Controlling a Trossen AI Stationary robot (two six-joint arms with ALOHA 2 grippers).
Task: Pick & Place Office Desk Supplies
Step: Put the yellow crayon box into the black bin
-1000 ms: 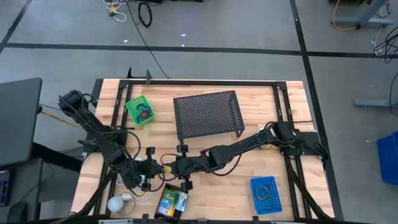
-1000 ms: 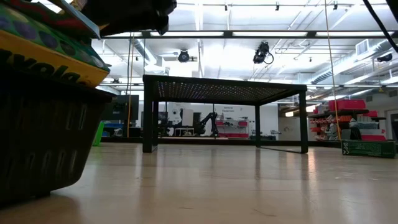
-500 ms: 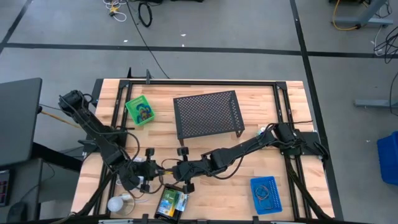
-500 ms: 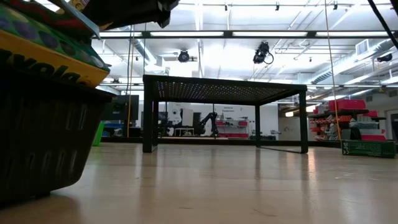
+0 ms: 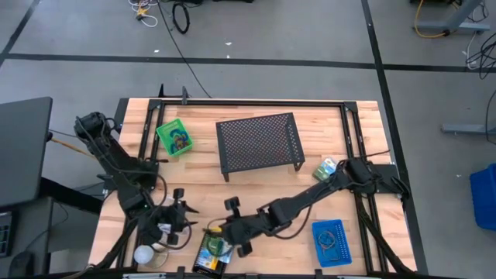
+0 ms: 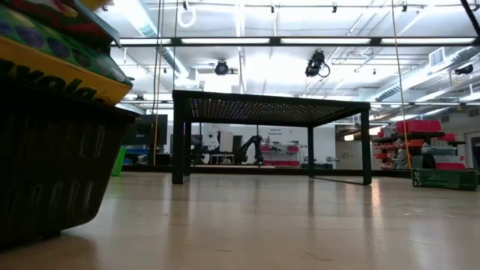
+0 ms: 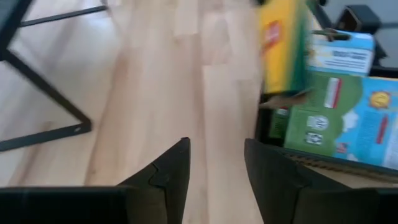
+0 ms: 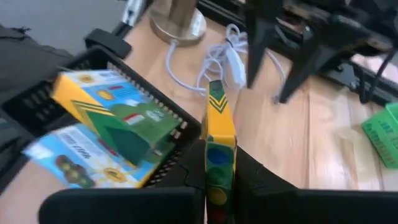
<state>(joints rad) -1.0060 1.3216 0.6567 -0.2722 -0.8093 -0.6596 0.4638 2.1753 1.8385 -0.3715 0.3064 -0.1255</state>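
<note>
From here I count three trays on the bench (image 5: pixel 256 194): a green tray (image 5: pixel 173 136) at the far left, a blue tray (image 5: pixel 332 242) at the near right, and a black tray (image 8: pixel 93 81) at the near edge holding two green-blue packets (image 8: pixel 118 121). My right gripper (image 8: pixel 217 163) is clamped on one thin yellow-and-green crayon box, held edge-up just beside the black tray. My left gripper (image 7: pixel 214 163) stands partly open and empty over bare wood next to that tray. One black mesh stand (image 5: pixel 258 142) sits mid-bench.
</note>
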